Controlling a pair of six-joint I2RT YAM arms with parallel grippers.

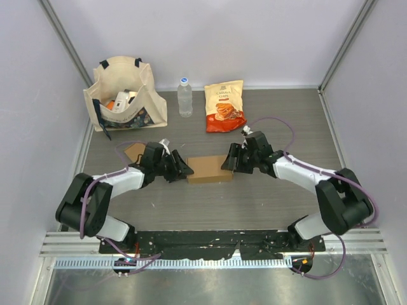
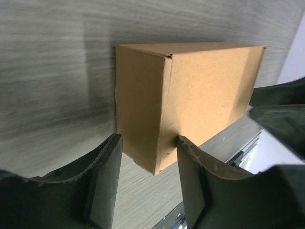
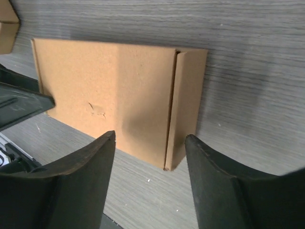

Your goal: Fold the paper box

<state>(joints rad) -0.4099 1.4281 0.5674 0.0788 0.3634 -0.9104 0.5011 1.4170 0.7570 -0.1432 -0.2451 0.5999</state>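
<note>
Brown cardboard box point(image 1: 210, 169), closed, at centre of grey worktop point(image 1: 267, 200).
Left gripper point(image 2: 148, 143) parted about one corner; right gripper point(image 3: 150, 138) spread wide, about another corner.

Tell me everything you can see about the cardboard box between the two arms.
The cardboard box is plain brown, closed into a rectangular block, lying flat on the grey wood-grain table. One end shows a flap seam; one face has a small dent. The left pincer and right pincer flank its ends, open; contact is unclear.

Plain brown paper box point(image 1: 210, 169); grey woodgrain table point(image 1: 267, 197); orange chip bag point(image 1: 225, 107); cream tote point(image 1: 152, 95).
</note>
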